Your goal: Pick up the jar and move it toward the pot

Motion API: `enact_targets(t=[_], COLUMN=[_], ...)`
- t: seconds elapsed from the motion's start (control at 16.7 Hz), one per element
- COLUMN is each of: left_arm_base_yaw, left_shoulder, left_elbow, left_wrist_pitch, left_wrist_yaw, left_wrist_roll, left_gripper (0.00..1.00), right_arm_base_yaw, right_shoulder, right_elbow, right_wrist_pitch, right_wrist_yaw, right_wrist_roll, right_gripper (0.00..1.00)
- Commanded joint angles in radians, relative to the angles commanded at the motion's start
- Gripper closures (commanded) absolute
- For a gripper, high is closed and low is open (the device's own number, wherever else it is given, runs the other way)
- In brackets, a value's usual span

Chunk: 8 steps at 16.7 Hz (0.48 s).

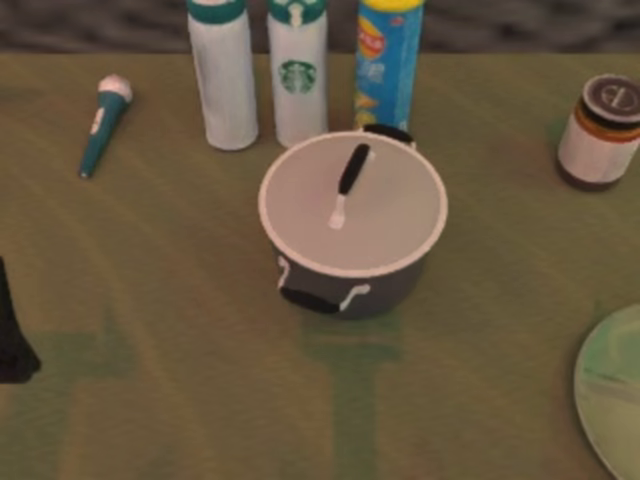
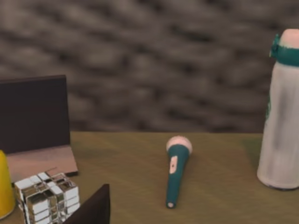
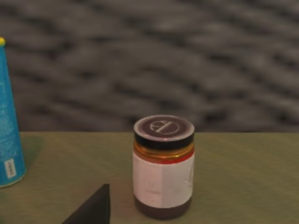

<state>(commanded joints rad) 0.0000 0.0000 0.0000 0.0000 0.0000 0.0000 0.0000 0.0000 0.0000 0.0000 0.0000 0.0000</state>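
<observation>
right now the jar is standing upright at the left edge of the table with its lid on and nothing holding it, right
Not quite: the jar stands near the table's right edge, not the left, as the top view shows. The rest holds: it is upright, its dark lid is on, and no claw touches it. The pot sits mid-table.

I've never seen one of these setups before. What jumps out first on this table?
The big grey pot with its pale lid sits in the middle of the table and dominates the top view. Behind it stand two white bottles and a blue chips can in a row. At the far right, well apart from the pot, stands the small jar, upright and untouched.
</observation>
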Motion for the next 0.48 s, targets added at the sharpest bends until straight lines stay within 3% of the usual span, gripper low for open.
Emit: enact_targets(t=[0.24, 0.48], left_arm_base_yaw=[0.000, 0.000], left_shoulder=[0.000, 0.000], left_elbow=[0.000, 0.000], left_wrist_pitch=[0.000, 0.000], left_wrist_yaw=[0.000, 0.000], left_wrist_roll=[0.000, 0.000], left_gripper=[0.00, 0.00], right_arm_base_yaw=[0.003, 0.009], right_shoulder=[0.026, 0.187], right_elbow=[0.028, 0.202], right_wrist_pitch=[-0.016, -0.114], right_wrist_yaw=[-0.004, -0.016], right_wrist_roll=[-0.001, -0.004], right_gripper=[0.00, 0.00])
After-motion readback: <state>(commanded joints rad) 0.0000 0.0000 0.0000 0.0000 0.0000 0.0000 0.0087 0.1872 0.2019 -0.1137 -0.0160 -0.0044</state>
